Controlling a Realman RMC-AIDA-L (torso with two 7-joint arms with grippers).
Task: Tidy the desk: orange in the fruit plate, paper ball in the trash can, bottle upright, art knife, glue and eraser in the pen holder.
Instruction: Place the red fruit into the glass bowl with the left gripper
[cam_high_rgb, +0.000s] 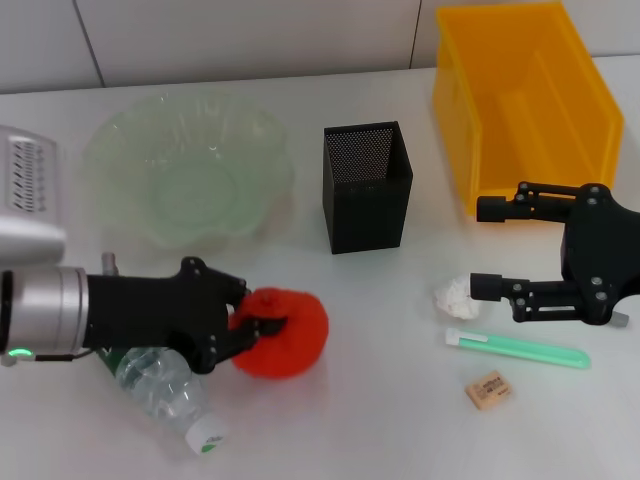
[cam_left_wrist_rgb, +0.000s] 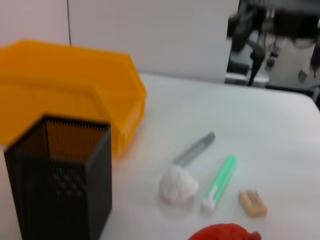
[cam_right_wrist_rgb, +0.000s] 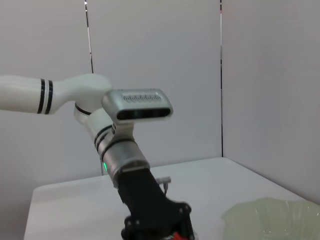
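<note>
My left gripper (cam_high_rgb: 253, 326) is shut on the left side of the red-orange orange (cam_high_rgb: 292, 338), low over the desk (cam_high_rgb: 380, 410); the orange's top (cam_left_wrist_rgb: 225, 233) also shows in the left wrist view. Beside it the bottle (cam_high_rgb: 160, 390) lies on its side. My right gripper (cam_high_rgb: 487, 248) hangs open in front of the yellow trash can (cam_high_rgb: 600, 110), one fingertip next to the paper ball (cam_high_rgb: 456, 296). The green glue stick (cam_high_rgb: 520, 349) and tan eraser (cam_high_rgb: 489, 389) lie nearby. The grey art knife (cam_left_wrist_rgb: 195, 148) shows in the left wrist view. The pen holder (cam_high_rgb: 368, 210) stands mid-desk, the fruit plate (cam_high_rgb: 262, 128) at back left.
The pen holder (cam_left_wrist_rgb: 60, 185) and trash can (cam_left_wrist_rgb: 65, 85) stand close together, with a narrow gap between them. The paper ball (cam_left_wrist_rgb: 177, 186), glue (cam_left_wrist_rgb: 220, 180) and eraser (cam_left_wrist_rgb: 252, 202) lie clustered. The right wrist view shows my left arm (cam_right_wrist_rgb: 125, 160) and the fruit plate (cam_right_wrist_rgb: 272, 217).
</note>
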